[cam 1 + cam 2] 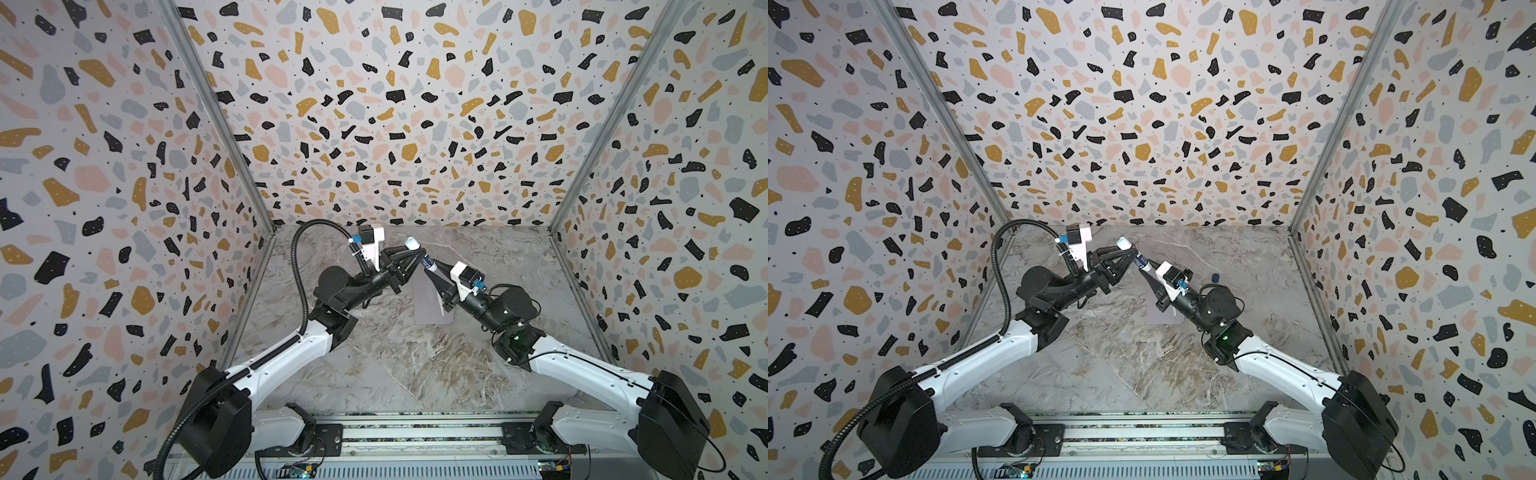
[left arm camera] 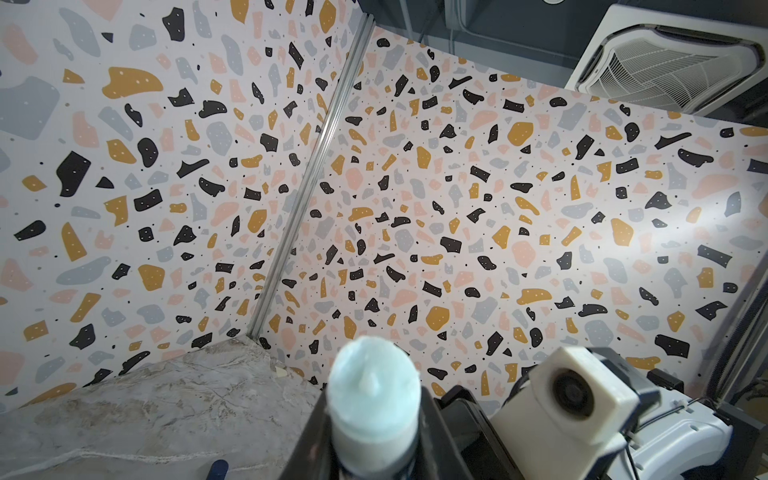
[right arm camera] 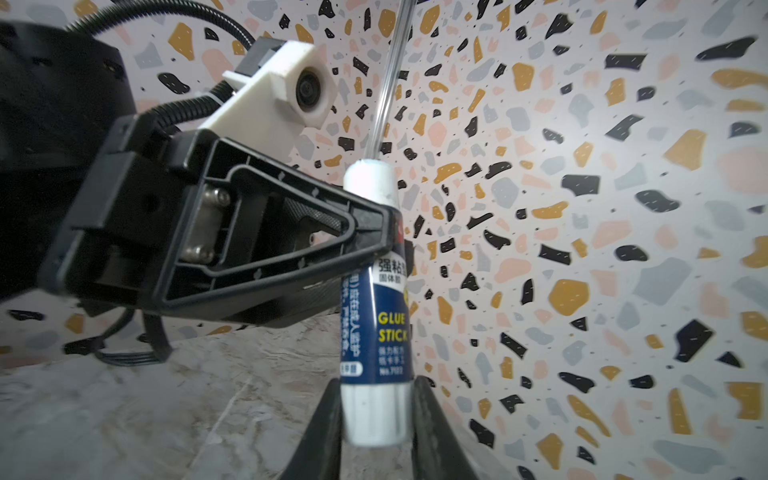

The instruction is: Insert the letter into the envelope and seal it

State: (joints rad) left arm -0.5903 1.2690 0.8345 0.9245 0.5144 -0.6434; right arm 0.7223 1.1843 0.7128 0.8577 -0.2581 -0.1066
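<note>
Nearest us, the uncapped glue stick (image 3: 376,324) hangs above the desk (image 1: 374,365). Our left fingers (image 3: 291,282) pinch its barrel and our right fingers (image 3: 432,436) press on its white base. We judge a twist or handover is due, so we should keep one grip firm and the axis aligned. Both arms reach inward, meeting over the flat envelope (image 1: 427,305); we cannot see the letter.

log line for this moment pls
left gripper: shut on glue stick | right gripper: shut on its base | envelope: flat on table
</note>
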